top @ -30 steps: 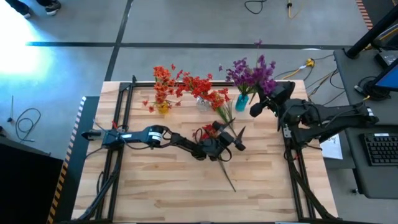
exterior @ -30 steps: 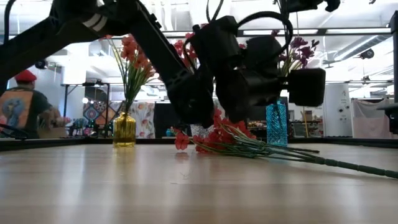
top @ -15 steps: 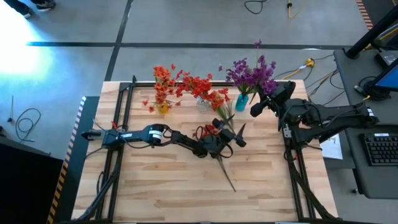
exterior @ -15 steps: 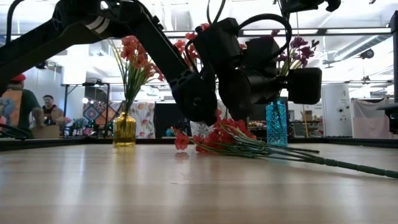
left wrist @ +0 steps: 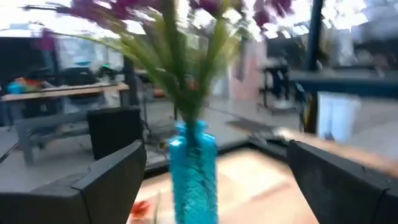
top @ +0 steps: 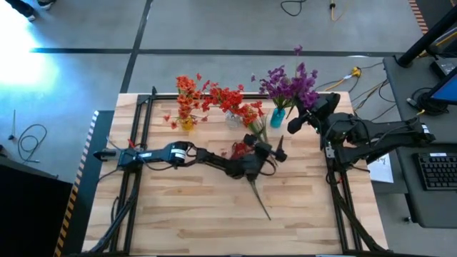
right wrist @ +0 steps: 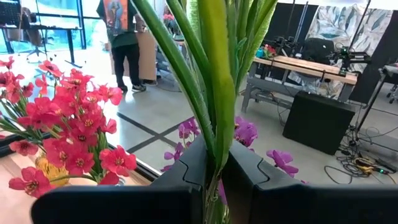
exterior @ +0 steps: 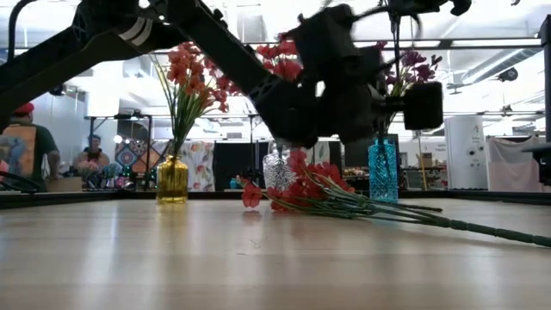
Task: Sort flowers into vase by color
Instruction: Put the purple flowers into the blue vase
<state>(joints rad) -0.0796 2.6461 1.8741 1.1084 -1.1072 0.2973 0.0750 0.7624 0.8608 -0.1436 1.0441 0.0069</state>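
Observation:
A bundle of red flowers lies on the table, its long green stems trailing toward the near right. My left gripper is open and empty, raised above that bundle and facing the blue vase. Three vases stand near the far edge. The yellow vase holds orange-red sprigs, the clear vase holds red ones, and the blue vase holds purple ones. My right gripper sits just right of the blue vase, shut on green stems. My right gripper pinches a few green stems between its two fingers, coming level from the table's right side. The stems rise upright past the fingers. Their lower ends are hidden behind the gripper. Purple blossoms show just beyond.
A black frame rail runs along the table's left side, and another runs along the right. Bare wood lies near and left. People stand in the room beyond the table.
My left gripper has moved slightly toward the far side, toward the blue vase, tipping its fingers up. The red flowers have stayed on the table. The right arm has kept still.

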